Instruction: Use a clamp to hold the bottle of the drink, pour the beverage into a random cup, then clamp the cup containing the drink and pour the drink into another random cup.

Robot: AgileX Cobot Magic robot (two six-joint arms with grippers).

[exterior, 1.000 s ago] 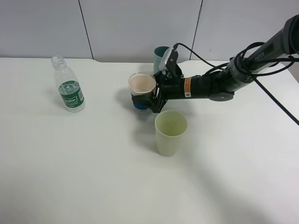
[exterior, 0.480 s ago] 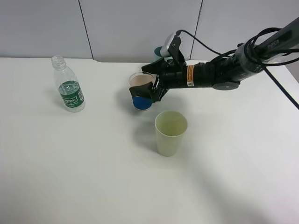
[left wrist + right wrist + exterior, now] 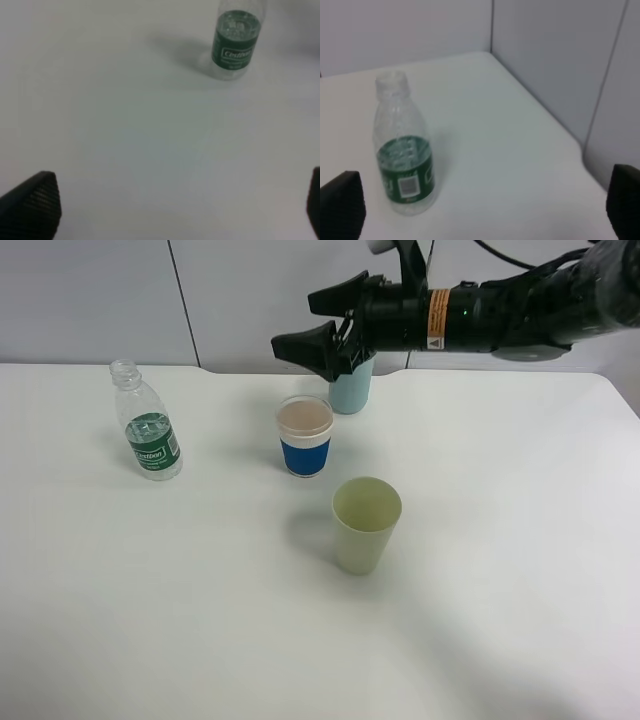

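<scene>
Open right clamp (image 3: 318, 322) above blue-banded cup (image 3: 305, 436).

White table (image 3: 150, 620), grey panel wall (image 3: 90, 300)

— How many cups do we count?
— Three: a blue-banded cup (image 3: 305, 437), a pale green cup (image 3: 365, 524) and a teal cup (image 3: 351, 392).
— And bottles?
— We see one bottle (image 3: 146, 424).
</scene>
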